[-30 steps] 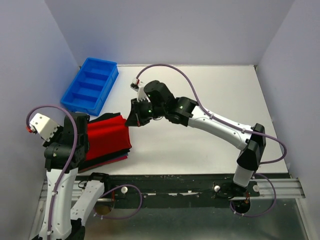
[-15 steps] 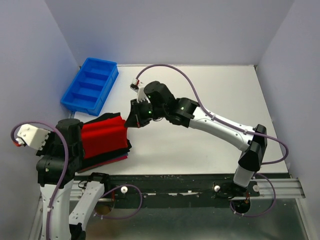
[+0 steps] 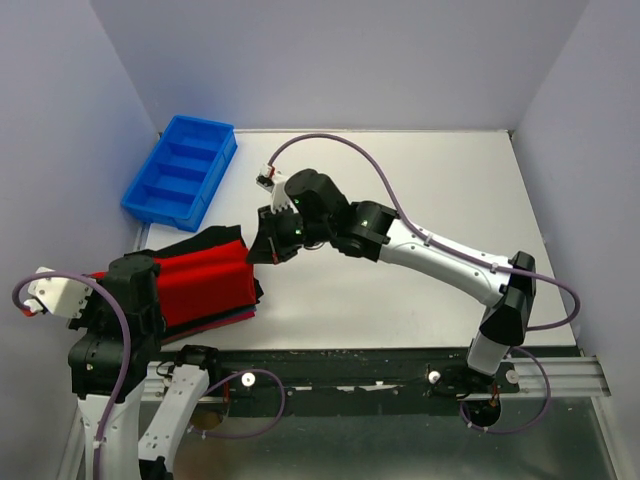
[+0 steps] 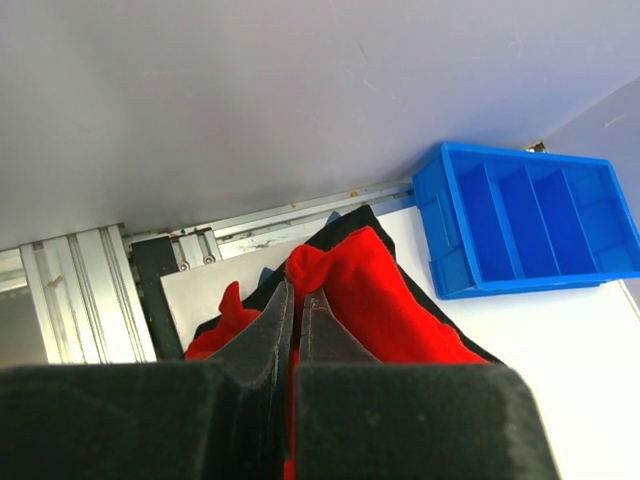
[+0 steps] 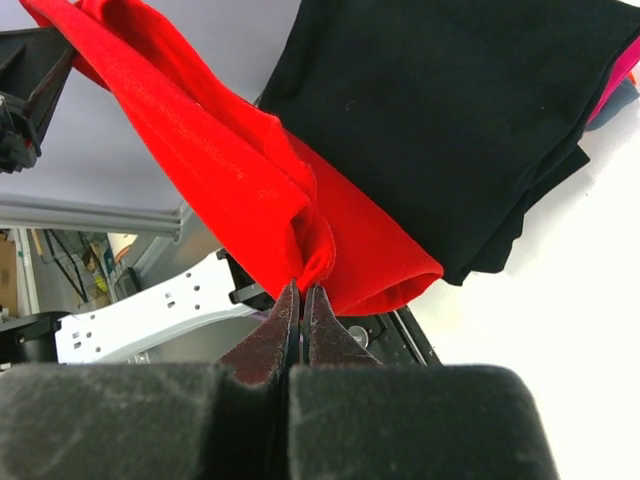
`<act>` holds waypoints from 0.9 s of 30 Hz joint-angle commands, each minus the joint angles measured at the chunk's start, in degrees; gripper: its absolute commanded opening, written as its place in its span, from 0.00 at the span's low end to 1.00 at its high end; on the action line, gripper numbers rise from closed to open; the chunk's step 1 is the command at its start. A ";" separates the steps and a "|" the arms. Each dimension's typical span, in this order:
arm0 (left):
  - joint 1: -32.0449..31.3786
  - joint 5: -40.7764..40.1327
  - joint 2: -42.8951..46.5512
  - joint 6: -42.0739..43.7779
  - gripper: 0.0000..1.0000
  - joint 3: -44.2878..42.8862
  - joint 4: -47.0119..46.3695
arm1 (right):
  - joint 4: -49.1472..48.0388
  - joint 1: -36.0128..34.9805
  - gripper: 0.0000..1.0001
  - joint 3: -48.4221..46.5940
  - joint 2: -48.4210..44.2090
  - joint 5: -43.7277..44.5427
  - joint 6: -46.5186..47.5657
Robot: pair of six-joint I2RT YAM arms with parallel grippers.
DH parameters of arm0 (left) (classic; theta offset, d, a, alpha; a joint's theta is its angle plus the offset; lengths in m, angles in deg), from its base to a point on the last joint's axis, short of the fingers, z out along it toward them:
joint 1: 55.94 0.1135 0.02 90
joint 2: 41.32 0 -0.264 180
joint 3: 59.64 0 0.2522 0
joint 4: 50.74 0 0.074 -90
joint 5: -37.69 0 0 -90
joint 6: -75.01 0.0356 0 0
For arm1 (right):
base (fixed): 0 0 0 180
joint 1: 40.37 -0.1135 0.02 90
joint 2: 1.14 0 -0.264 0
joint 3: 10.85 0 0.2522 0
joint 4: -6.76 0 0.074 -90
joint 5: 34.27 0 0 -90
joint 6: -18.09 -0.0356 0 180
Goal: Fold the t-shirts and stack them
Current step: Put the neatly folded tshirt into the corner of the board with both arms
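**A:** Where is the red t-shirt [image 3: 205, 285]?

**B:** It is stretched between both grippers, over the folded black t-shirt [image 5: 450, 110], at the table's [image 3: 430, 200] near-left corner.

**A:** And the grippers?

**B:** The left gripper [image 4: 295, 292] is pinched tight on the red cloth's left end, at the table's left edge and close to the left wall. The right gripper [image 5: 300, 292] is pinched tight on a bunched right-hand edge.

**A:** How much room is around them?

**B:** A blue bin [image 3: 180, 170] sits beyond the stack, along the left edge. White tabletop stretches from the stack to the right wall.
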 commanded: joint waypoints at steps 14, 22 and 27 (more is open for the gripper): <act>0.59 0.08 -1.71 -2.61 0.00 6.77 2.34 | 6.48 0.03 0.01 -8.77 9.15 3.24 -0.21; 0.59 0.62 -6.01 -3.40 0.00 9.51 -2.85 | 11.58 1.35 0.01 -19.41 16.53 5.61 0.31; 0.59 -2.28 -9.79 -5.07 0.00 10.56 -4.26 | 12.11 2.84 0.01 -22.93 20.22 4.82 0.23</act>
